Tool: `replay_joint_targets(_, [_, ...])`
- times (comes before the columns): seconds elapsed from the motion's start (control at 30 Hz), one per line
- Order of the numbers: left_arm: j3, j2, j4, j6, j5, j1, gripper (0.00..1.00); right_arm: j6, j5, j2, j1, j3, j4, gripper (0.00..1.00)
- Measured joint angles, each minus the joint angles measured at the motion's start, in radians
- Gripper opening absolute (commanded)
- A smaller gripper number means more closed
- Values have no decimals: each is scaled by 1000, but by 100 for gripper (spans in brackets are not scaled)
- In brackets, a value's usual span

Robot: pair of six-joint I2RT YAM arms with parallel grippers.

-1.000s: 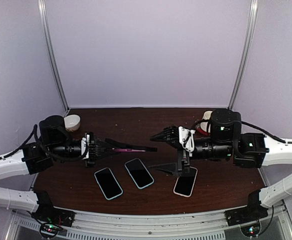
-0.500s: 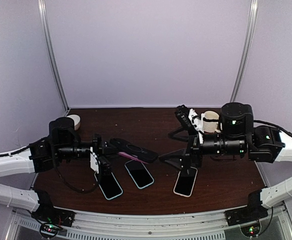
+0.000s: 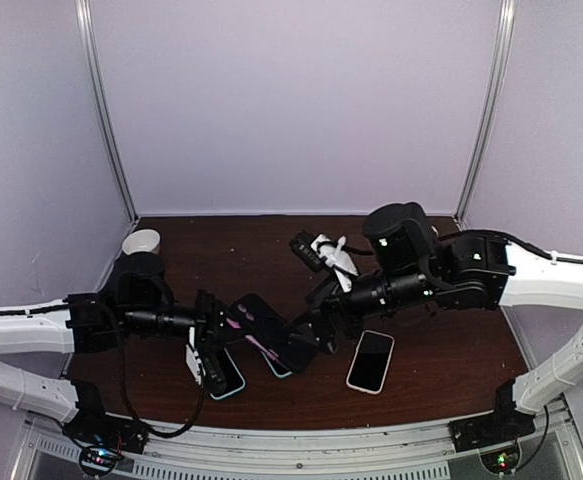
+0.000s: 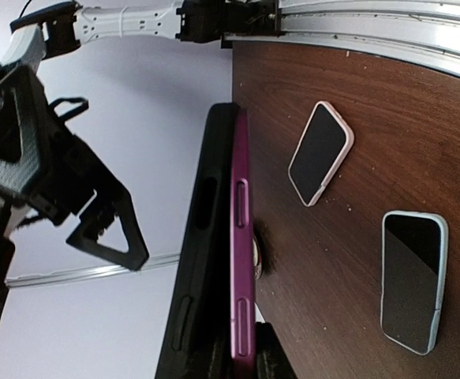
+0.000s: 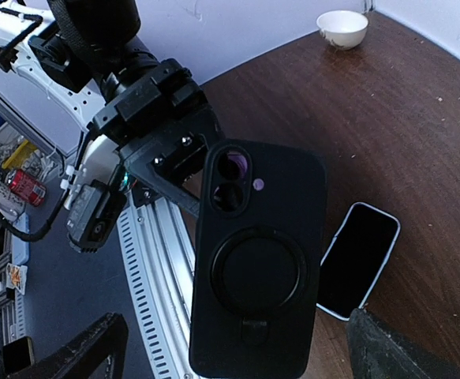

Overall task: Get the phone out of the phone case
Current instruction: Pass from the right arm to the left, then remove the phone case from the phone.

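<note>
A purple phone sits in a black case, seen edge-on in the left wrist view, with the phone's purple side standing proud of the case. My left gripper is shut on the near end of the cased phone and holds it above the table; its fingers clamp the two faces. My right gripper is open at the phone's far end. In the right wrist view the case's back, with its camera cutout and ring, lies between the wide-open fingers.
Three bare phones lie on the brown table: two light-blue-edged ones partly under the held phone, and a cream one to the right. A white bowl stands at the back left.
My left arm has lowered the cased phone and tilted it. My right arm has turned its gripper and moved it down a little, opening its jaws wider at the phone's far end.
</note>
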Motion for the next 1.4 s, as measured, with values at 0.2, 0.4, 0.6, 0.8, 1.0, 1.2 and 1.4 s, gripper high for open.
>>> replay_joint_targets(0.2, [-22, -27, -47, 68, -16, -30, 0, -5, -82, 180, 0, 145, -77, 100])
replay_joint_targets(0.4, [-29, -50, -69, 92, -42, -35, 0, -13, -113, 290, 0, 226, -147, 100])
replay_joint_targets(0.6, [-35, -54, -89, 101, -61, -40, 0, -13, -142, 342, 0, 249, -180, 100])
replay_joint_targets(0.8, [-41, -55, -92, 103, -72, -44, 0, -13, -140, 354, 0, 254, -193, 100])
replay_joint_targets(1.0, [-41, -56, -90, 108, -79, -48, 0, -13, -101, 370, 0, 262, -221, 100])
replay_joint_targets(1.2, [-42, -62, -90, 109, -84, -52, 0, -24, -62, 399, 0, 272, -256, 99])
replay_joint_targets(1.4, [-42, -67, -89, 110, -90, -52, 0, -34, -65, 399, 0, 272, -263, 87])
